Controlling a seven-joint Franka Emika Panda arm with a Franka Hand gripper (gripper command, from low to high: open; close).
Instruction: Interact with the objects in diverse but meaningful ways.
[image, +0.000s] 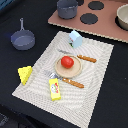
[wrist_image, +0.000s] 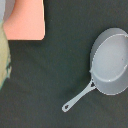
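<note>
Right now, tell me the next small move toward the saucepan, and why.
Probably descend straight toward the saucepan, aiming at its long handle. The wrist view looks down on it lying alone on the dark table, apparently empty, with nothing touching it. The gripper is open.

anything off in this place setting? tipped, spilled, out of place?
The light blue milk carton lies on its side at the placemat's far edge, nothing visibly spilled. The cheese wedge straddles the mat's edge at the exterior view's left. The tomato sits centred on the plate. Otherwise tidy.
</note>
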